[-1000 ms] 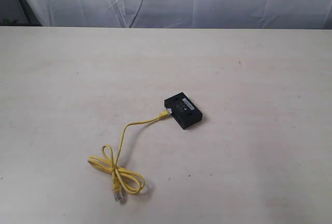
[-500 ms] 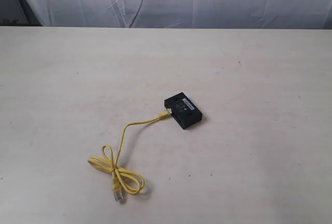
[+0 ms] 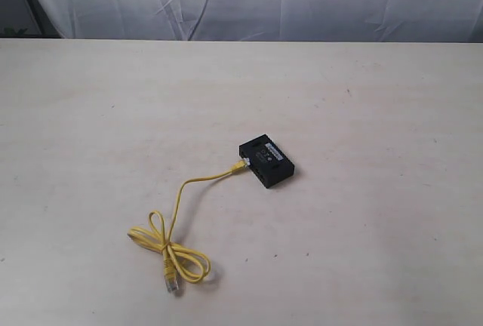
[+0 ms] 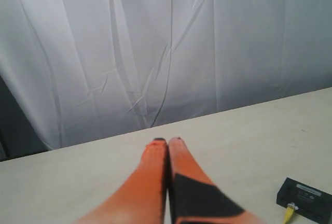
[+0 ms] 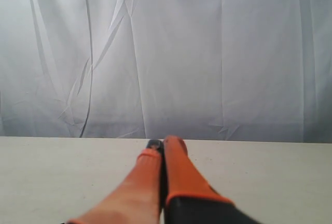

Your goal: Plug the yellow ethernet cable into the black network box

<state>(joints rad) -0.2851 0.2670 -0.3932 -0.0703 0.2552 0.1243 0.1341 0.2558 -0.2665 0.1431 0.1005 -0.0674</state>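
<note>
Shut: left jaws, orange fingers pressed together, nothing gripped. Same for right jaws, its fingers touching, empty. Both pointed level across bench toward white curtain.

No change from earlier frames: yellow ethernet cable and black network box unmoved.

Exterior view alone showed whole cable: one plug met box's side mid-bench (seated or not, could not tell), rest looped toward front edge. Left wrist view caught box and plug only. Right wrist view: bench and curtain only.
</note>
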